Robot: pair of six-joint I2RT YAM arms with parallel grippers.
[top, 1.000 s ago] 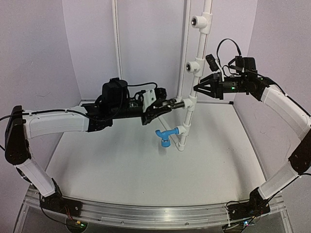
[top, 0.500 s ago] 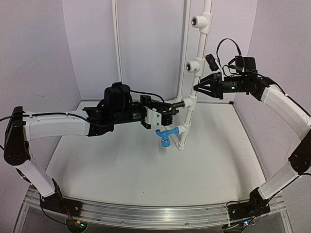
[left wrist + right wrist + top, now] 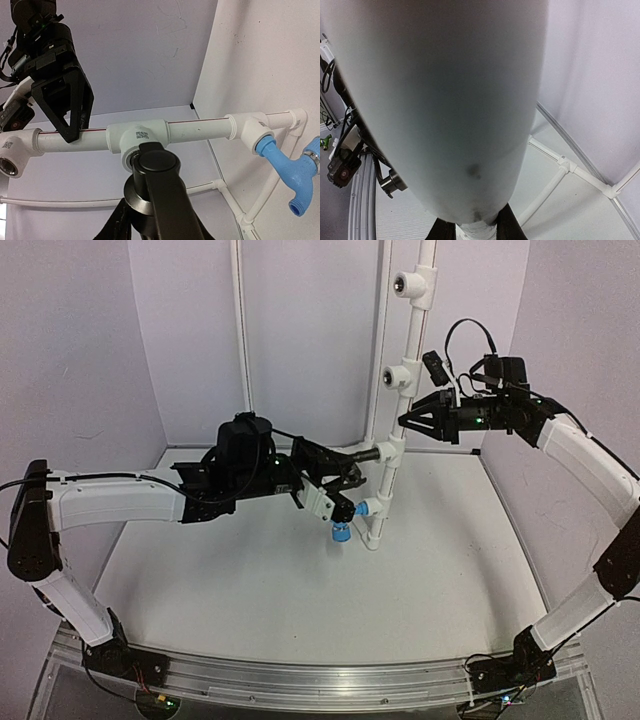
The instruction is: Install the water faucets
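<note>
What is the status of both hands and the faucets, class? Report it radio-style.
Left hand shut on black faucet at tee socket. Right hand shut on pipe. Blue faucet seated. Nothing blocking.

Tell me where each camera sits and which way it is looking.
Top external: above and behind, looking down at the table; left arm and right arm show.
Left wrist: on the left arm, facing the black faucet in the left fingers.
Right wrist: on the right arm, hard against the white pipe; right fingers at bottom.
Shared: top and left wrist both show the blue faucet.
</note>
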